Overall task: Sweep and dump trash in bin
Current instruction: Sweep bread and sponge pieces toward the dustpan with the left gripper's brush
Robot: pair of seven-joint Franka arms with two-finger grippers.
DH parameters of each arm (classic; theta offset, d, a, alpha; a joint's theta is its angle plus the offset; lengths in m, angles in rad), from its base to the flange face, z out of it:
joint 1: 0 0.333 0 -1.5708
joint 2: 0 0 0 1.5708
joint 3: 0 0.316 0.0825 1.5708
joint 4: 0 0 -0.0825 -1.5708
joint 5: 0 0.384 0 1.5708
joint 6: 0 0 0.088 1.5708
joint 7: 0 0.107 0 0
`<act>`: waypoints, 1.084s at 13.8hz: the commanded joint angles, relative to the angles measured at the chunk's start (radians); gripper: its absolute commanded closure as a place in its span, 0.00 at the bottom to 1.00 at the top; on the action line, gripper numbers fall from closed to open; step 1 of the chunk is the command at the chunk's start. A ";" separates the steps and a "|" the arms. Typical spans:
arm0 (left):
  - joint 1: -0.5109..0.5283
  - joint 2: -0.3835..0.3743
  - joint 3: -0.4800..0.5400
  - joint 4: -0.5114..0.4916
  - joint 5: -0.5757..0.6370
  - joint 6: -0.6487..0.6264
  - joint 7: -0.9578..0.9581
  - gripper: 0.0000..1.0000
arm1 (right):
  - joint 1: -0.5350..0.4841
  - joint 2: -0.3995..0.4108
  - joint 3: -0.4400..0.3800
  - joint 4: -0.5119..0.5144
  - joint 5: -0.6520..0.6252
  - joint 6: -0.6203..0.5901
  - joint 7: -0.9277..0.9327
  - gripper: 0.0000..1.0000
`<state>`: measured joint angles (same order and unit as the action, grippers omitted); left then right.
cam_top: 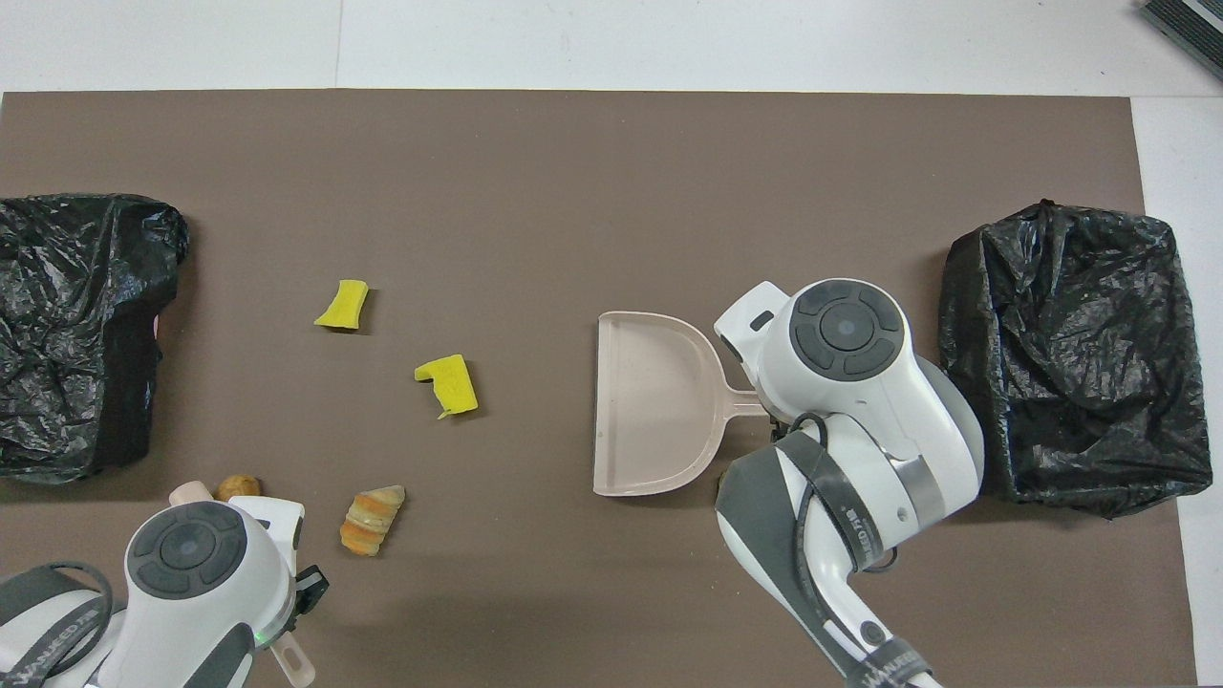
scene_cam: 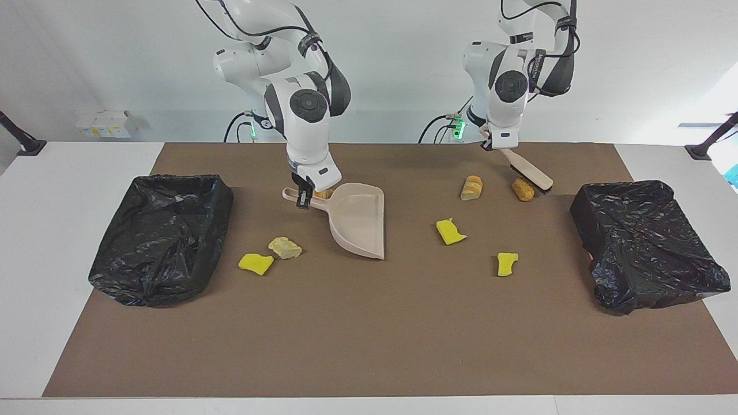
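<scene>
Hidden: one tan lump (scene_cam: 322,194) is peeking out beside the dustpan (scene_cam: 358,220).
Right pincer (scene_cam: 304,197): pinching the dustpan handle.
Left pincer (scene_cam: 493,142): pinching the brush (scene_cam: 526,169).

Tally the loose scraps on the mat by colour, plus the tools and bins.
yellow spongy chunks: 3
tan bread-like lumps: 4, one half hidden behind right gripper
dustpan: 1
brush: 1
black-bagged bins: 2
total: 11

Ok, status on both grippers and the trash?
Right gripper shut on beige plastic dustpan handle. Left gripper holds beige brush. Yellow and tan scraps loose on mat, none in dustpan.
</scene>
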<state>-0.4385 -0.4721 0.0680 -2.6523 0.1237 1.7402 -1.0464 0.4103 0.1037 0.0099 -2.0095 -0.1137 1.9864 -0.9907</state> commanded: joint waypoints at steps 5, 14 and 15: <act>-0.078 0.039 -0.001 -0.011 -0.131 0.188 0.011 1.00 | -0.002 -0.015 0.004 -0.075 -0.017 0.078 -0.039 1.00; -0.164 0.288 -0.005 0.193 -0.234 0.386 0.066 1.00 | 0.005 -0.013 0.004 -0.083 0.008 0.101 -0.023 1.00; -0.164 0.299 -0.005 0.207 -0.234 0.389 0.109 1.00 | 0.010 -0.013 0.004 -0.083 0.018 0.092 -0.020 1.00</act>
<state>-0.5848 -0.2247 0.0538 -2.5000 -0.0915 2.1208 -1.0037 0.4195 0.1039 0.0094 -2.0691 -0.1153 2.0634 -0.9986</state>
